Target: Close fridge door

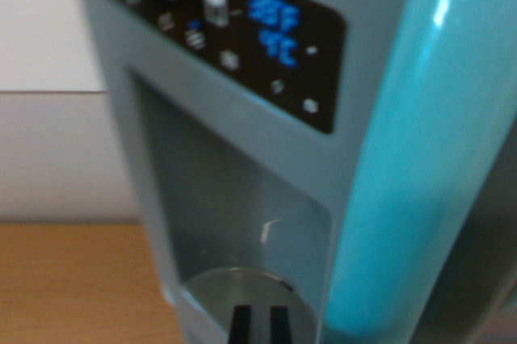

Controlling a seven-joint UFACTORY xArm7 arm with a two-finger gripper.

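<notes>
A teal fridge door [242, 166] fills most of the blurred wrist view, very close to the camera. It carries a black control panel [242, 29] with blue digits and, below that, a recessed dispenser bay [234, 215] with a grey round base [242, 291]. A brighter teal rounded band [412, 158] runs down the door on the wrist view's right. Two black fingertips [241, 326] of my gripper [260, 326] poke up at the bottom edge in front of the dispenser base. They stand close together with only a narrow slit between them, holding nothing.
A wooden tabletop [73, 279] lies at the lower left beside the fridge. Behind it stands a pale wall [48, 150]. A dark grey surface [489, 263] shows at the far right past the teal band.
</notes>
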